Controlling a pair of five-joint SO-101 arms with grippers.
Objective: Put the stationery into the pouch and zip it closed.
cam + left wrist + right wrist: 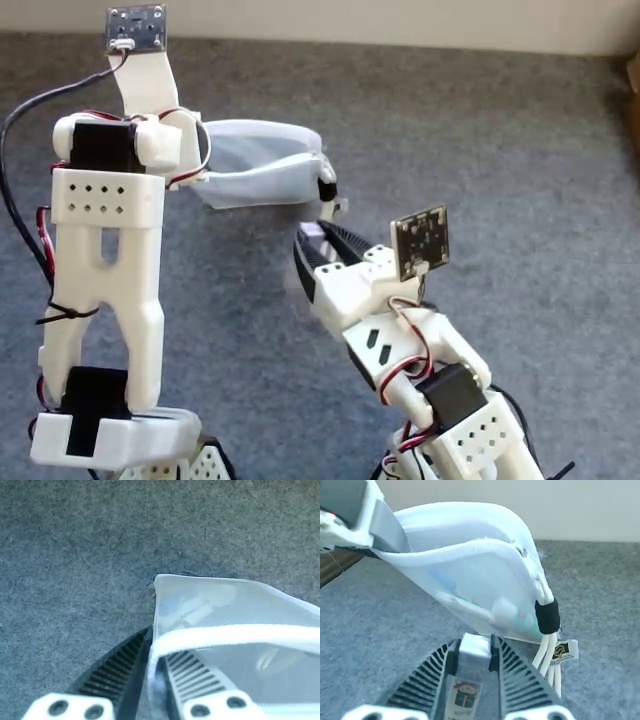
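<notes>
Right wrist view gives you the clearest reading of progress. The pouch (470,565) is held up with its mouth gaping over the grey surface (600,580). Through its translucent wall you can make out a few pale shapes, so I judge some stationery is already inside. One piece is not: a small white block (474,647), likely an eraser, sits pinched between the ridged fingers of your right gripper (472,652), just beside the pouch's end. The zip pull (547,616) with its white cords hangs at that same end, and the zipping is not yet done. What is left for you, as I read it, is to feed the block in and then draw the zip shut. Your left gripper (154,650) clamps the pouch's rim, one finger outside the fabric and one inside, with the mouth turned toward the other arm. In the high view the left arm (105,250) stands tall and meets the pouch from the side. The right arm (420,370) is bent low, its gripper aimed at the pouch's near end.
</notes>
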